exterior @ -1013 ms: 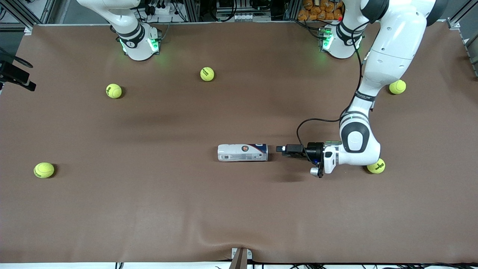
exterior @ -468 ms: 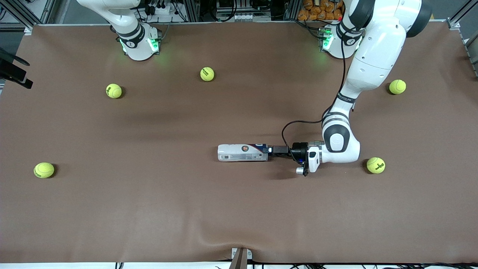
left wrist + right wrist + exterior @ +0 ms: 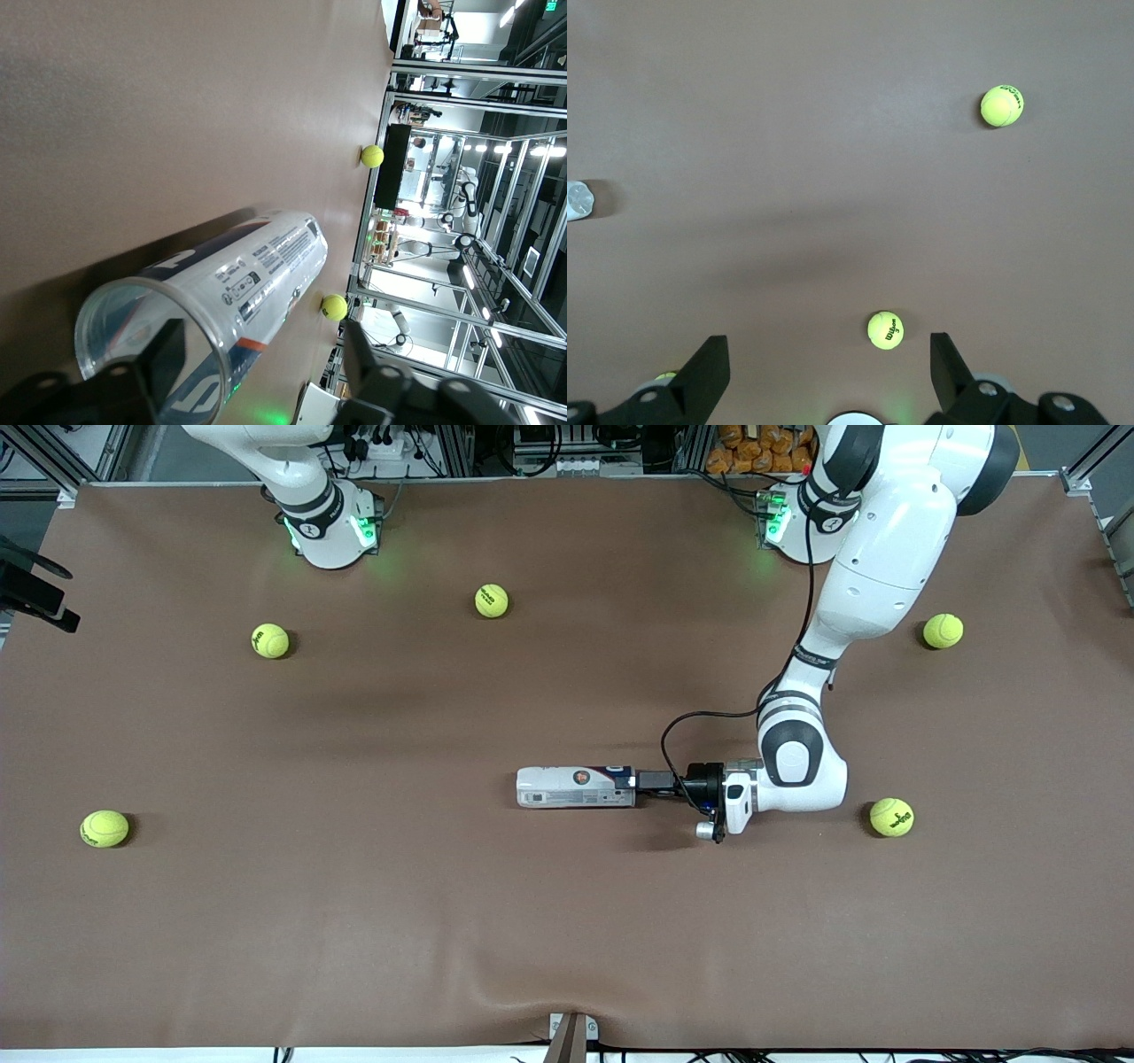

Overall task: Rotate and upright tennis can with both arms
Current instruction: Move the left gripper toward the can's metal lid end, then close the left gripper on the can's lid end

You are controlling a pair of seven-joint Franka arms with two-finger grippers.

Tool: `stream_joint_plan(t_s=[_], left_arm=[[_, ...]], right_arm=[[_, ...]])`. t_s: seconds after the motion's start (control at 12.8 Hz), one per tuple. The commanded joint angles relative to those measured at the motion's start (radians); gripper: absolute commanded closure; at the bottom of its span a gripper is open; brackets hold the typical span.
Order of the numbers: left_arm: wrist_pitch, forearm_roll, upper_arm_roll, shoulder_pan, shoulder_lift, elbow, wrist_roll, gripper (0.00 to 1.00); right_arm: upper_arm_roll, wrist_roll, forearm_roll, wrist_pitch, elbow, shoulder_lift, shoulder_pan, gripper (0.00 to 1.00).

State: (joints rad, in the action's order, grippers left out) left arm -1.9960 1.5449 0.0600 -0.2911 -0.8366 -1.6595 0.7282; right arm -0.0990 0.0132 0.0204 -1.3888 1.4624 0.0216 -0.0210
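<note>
The tennis can (image 3: 576,786) lies on its side near the middle of the brown table, its open silvery rim toward the left arm's end. In the left wrist view the can (image 3: 239,274) fills the foreground, mouth toward the camera. My left gripper (image 3: 634,781) is low at that open end and open (image 3: 266,363). One finger (image 3: 168,354) shows through the clear wall, the other finger (image 3: 365,359) is outside beside the can. My right gripper (image 3: 824,381) is open and empty, held high over the table; it shows at the very left edge of the front view.
Several yellow-green tennis balls lie scattered: one (image 3: 891,817) close to the left arm's elbow, one (image 3: 943,631) farther back, two (image 3: 492,600) (image 3: 270,640) near the right arm's base, one (image 3: 104,828) at the right arm's end. The table edge (image 3: 567,1036) runs along the front.
My left gripper has slid toward the can from the left arm's end and reached its open rim. The can has stayed in place. The right arm has not visibly moved.
</note>
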Motion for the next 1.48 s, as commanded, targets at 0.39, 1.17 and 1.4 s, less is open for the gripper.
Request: stream_joint_plan(t_s=[0.39, 1.17, 1.4], left_arm=[[-0.006, 0.021, -0.003, -0.008, -0.026, 0.023, 0.023, 0.79], [-0.009, -0.086, 0.011, -0.049, 0.134, 0.075, -0.345, 1.00], [-0.058, -0.352, 0.007, -0.108, 0.218, 0.116, -0.666, 1.00]], right_arm=[[0.001, -0.013, -0.010, 0.046, -0.010, 0.001, 0.041, 0.00], [-0.004, -0.012, -0.019, 0.045, -0.011, -0.006, 0.030, 0.00], [-0.002, -0.012, -0.020, 0.045, -0.011, -0.008, 0.039, 0.00]])
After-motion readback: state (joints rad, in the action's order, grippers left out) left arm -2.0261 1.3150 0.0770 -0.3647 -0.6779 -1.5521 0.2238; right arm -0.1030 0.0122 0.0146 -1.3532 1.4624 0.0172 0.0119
